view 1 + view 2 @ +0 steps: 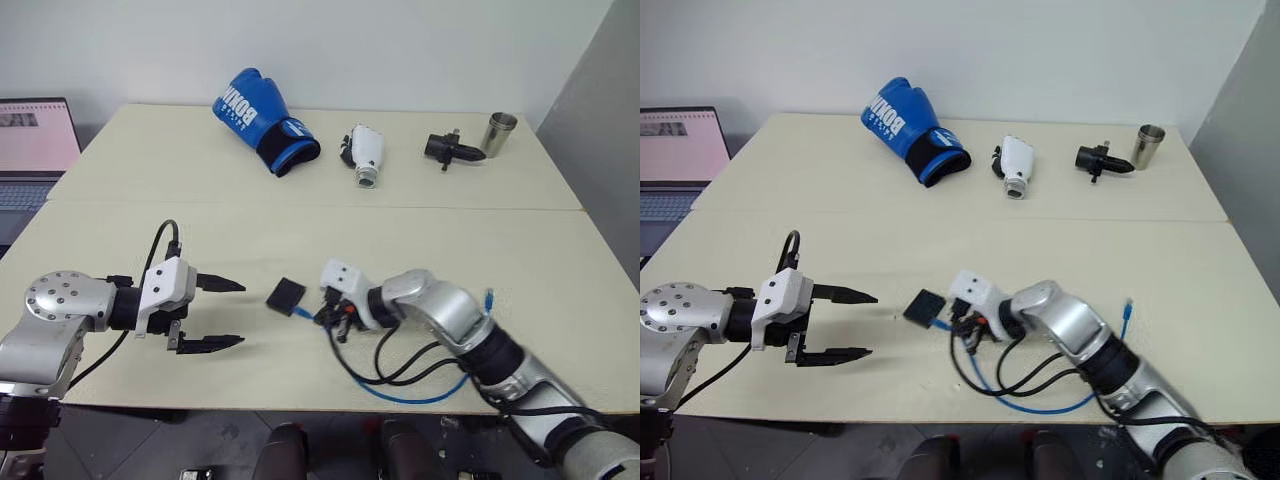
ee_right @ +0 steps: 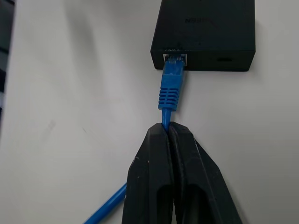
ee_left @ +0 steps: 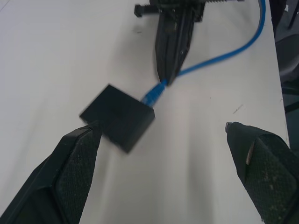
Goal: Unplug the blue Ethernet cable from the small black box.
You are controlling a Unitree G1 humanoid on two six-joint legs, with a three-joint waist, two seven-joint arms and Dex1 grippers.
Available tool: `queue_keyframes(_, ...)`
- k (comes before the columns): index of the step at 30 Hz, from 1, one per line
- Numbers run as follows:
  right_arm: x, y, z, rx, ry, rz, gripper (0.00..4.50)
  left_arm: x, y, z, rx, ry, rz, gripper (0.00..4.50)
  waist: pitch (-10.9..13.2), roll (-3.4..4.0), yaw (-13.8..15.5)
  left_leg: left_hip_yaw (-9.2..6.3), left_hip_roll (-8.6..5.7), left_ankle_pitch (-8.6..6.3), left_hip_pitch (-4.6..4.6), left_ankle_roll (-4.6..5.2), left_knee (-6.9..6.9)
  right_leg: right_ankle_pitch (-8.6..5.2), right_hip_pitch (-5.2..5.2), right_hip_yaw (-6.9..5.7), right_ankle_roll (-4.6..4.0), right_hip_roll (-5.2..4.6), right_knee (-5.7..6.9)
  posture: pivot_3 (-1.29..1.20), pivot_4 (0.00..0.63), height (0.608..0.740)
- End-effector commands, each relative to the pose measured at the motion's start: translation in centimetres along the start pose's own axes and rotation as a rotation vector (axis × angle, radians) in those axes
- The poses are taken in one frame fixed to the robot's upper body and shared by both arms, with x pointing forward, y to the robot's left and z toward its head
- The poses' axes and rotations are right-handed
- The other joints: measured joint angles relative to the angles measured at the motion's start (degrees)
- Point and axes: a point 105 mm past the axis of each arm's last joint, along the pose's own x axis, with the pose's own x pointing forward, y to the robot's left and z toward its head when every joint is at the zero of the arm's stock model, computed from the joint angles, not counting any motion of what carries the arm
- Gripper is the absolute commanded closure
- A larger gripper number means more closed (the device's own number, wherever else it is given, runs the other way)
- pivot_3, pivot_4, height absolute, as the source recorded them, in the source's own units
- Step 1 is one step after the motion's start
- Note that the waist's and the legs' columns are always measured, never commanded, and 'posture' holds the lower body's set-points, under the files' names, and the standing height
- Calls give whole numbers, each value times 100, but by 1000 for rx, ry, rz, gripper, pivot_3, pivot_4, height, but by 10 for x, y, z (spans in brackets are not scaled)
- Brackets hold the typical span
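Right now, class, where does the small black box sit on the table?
The small black box lies near the table's front edge, between the open left tool and the right tool, whose shut fingers pinch the blue Ethernet cable plugged into it.

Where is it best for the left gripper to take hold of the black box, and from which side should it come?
Probably across the box's two flat side walls, coming from the end opposite the port. The cable is plugged in on the far face and the right gripper is shut on it just behind the plug, so that side is taken. The left gripper is open and already faces the free end.
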Motion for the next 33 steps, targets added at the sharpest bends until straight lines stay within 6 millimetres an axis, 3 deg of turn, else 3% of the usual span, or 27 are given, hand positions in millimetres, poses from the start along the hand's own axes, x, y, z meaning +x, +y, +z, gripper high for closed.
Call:
queue_keyframes(1, -28, -19, -1, -192, 40, -61, 4481, -3, 5, 8, 6, -30, 25, 0, 0, 0, -11, 1, 0, 0, 0, 0, 0, 0, 0, 1, 0, 0, -1, 0, 150, 740)
queue_keyframes(4, -57, -44, -13, -376, 130, -139, 4481, 0, 5, 3, -15, -25, 22, 0, 1, 2, -15, 1, 1, 0, -2, 0, -2, 0, -3, 0, 0, 1, -1, 0, 150, 740)
queue_keyframes(6, -64, -55, -16, -438, 157, -166, 4481, 4, 5, 2, -20, -31, 17, 0, 1, 2, -25, 3, 2, 0, -1, 0, -2, 0, -3, 2, 0, 2, -2, 0, 150, 740)
queue_keyframes(13, -54, -62, -16, -441, 88, -157, 4481, 13, 8, 7, -20, -60, 5, 0, 1, 1, -118, 2, 15, 0, 0, 0, -3, 0, -6, 6, -1, 16, 5, 0, 150, 740)
queue_keyframes(23, -61, -58, -3, -317, -96, -224, 2061, 17, 10, 13, -66, -93, 11, 0, 1, 2, -78, 4, 10, 0, -1, 0, -1, 0, -3, 6, -1, 10, 6, 0, 150, 740)
queue_keyframes(27, -67, -50, -1, -210, -199, -227, 2061, 15, 9, 12, -94, -78, 2, 0, 1, 2, -69, 3, 10, 0, -1, 0, -1, 0, -2, 6, -1, 10, 6, 0, 150, 740)
queue_keyframes(33, -56, -47, -16, -86, -229, -251, 2061, 17, 11, 16, -96, -90, 9, 0, 1, 2, -69, 2, 10, 0, 0, 0, 0, 0, -1, 5, -1, 10, 6, 0, 150, 740)
